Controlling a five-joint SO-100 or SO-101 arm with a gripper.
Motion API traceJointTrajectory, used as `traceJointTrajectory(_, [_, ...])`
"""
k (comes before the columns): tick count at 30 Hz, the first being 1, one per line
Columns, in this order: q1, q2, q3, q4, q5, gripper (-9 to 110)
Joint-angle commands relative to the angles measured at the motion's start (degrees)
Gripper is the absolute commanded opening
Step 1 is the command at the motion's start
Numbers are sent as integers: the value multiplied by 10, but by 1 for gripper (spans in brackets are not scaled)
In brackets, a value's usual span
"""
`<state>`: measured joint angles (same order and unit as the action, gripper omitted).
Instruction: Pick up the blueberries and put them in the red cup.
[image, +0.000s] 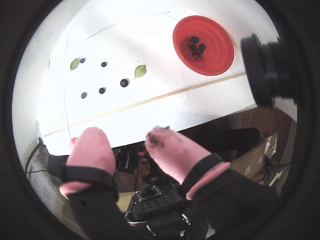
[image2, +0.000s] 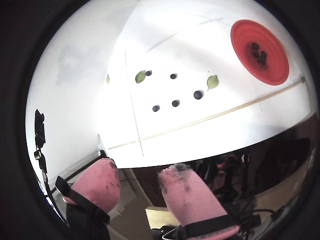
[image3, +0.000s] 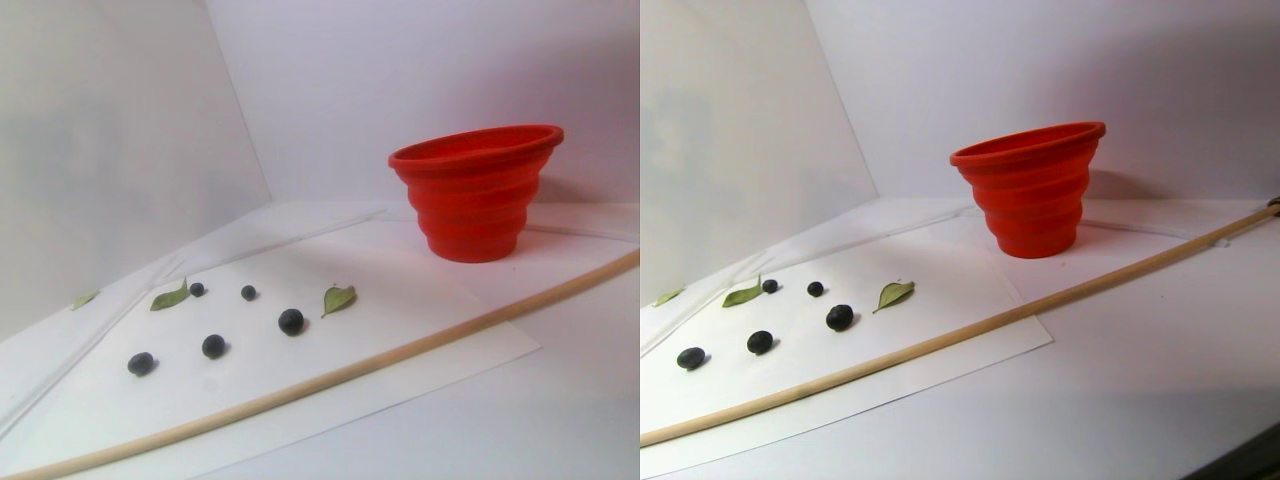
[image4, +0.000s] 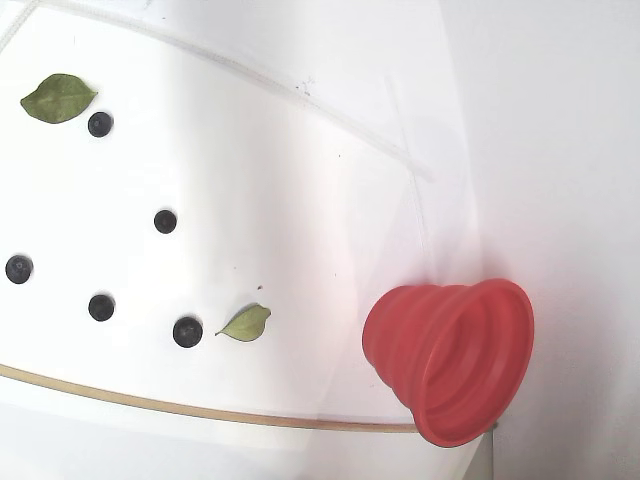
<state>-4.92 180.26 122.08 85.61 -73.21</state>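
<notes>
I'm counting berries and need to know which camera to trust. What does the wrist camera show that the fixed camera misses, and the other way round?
Only a wrist view shows the inside of the red cup, with several blueberries in the cup clustered at its bottom, and the gripper open, its pink fingers apart and holding nothing.

The fixed view shows the cup's ribbed outer wall; its inside is hidden there.

Both show five loose blueberries on the white sheet, green leaves and the thin wooden stick.
</notes>
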Motion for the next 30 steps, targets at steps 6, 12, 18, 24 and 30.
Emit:
traceJointTrajectory(6, [-4, -15, 18, -42, -64, 16])
traceJointTrajectory(12, [-4, -57, 27, -72, -91, 16])
traceJointTrajectory(18, [-6, -76, 45, -104, -118, 16])
traceJointTrajectory(24, [-25, -96, 69, -124, -139, 16])
traceJointTrajectory(30, [-37, -110, 98, -159, -163, 16])
